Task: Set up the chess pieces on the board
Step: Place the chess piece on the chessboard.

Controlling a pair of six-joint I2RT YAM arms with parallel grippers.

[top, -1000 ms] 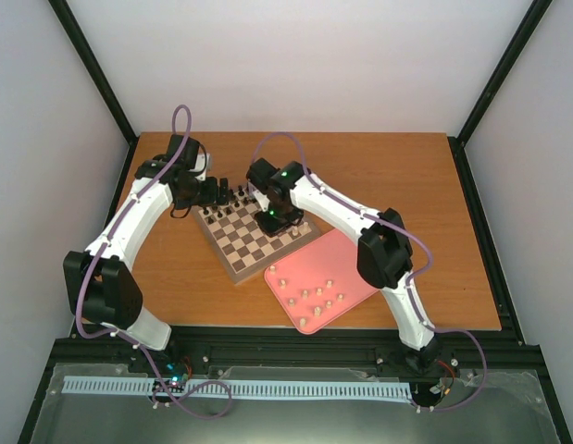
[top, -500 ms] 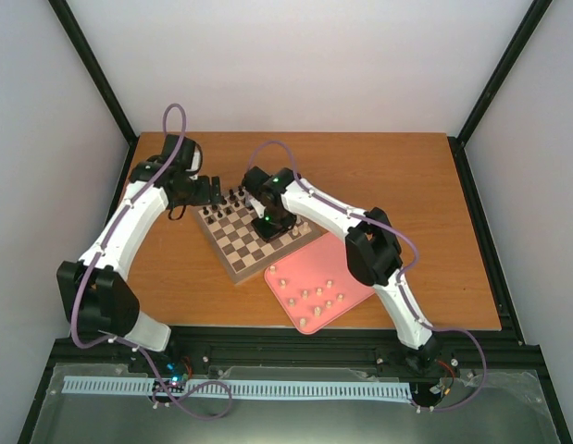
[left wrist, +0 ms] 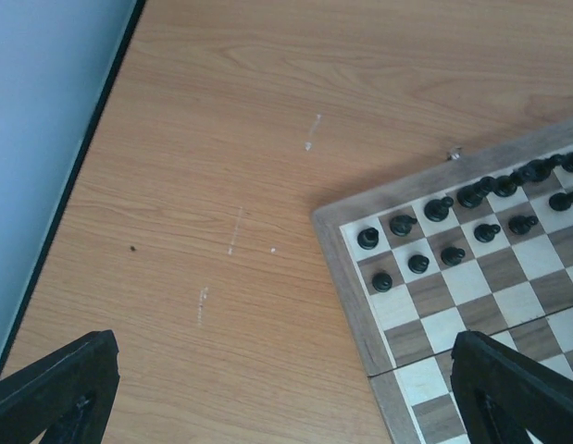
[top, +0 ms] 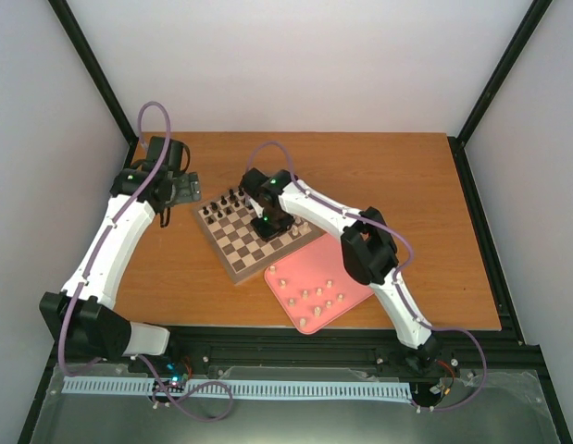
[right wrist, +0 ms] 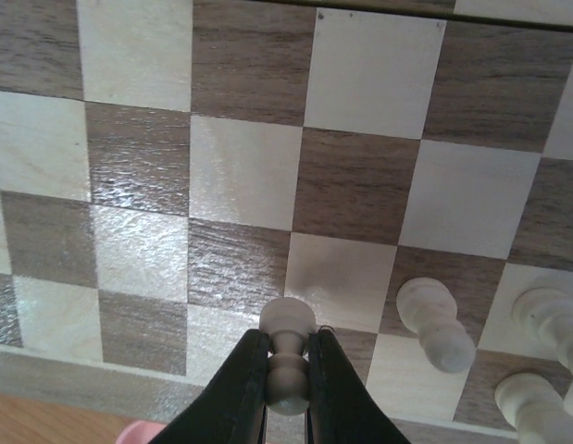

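Soft, even light filled the overhead view. At the right wrist, glare sheened the board [right wrist: 138,231] left of the right gripper [right wrist: 288,344], a dim shadow lay just ahead of it, and chess pieces [right wrist: 436,324] to its right were blurred.

**Operator:** Where is the board [top: 238,252] open to approach?

**Technician:** From 7 to 8 o'clock, over bare table [top: 175,268].

**Operator:** Obstructions?

**Technician:** Black pieces [left wrist: 440,207] line the 11 o'clock edge. Cream pieces [right wrist: 436,324] stand near 3 o'clock. The right arm [top: 323,211] lies across the 2 o'clock side, reaching to mid-board. The pink tray [top: 355,259] sits just beside the 5 o'clock edge.
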